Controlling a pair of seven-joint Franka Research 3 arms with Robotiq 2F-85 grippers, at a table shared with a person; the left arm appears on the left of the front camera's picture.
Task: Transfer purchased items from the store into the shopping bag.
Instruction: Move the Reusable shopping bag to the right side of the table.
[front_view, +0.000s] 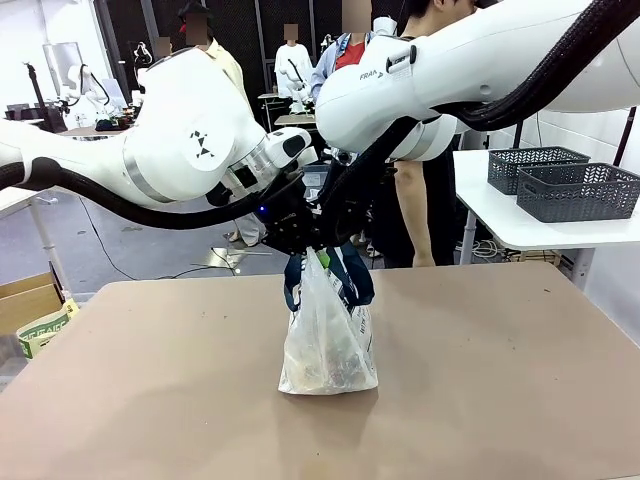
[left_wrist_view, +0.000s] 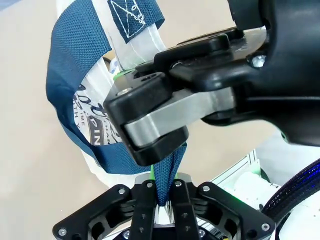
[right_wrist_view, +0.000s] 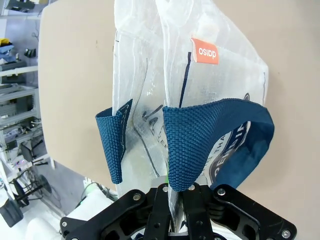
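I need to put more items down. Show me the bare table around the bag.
Bare tabletop lies left of the shopping bag, right of it out to the table's edge, and in front. It is crowded above the bag, where the left end effector and right end effector pinch it.

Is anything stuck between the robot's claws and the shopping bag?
No. Both claws already pinch the shopping bag: the left claw is shut on one strap, the right claw on the bag's white edge. Nothing visible sits between them.
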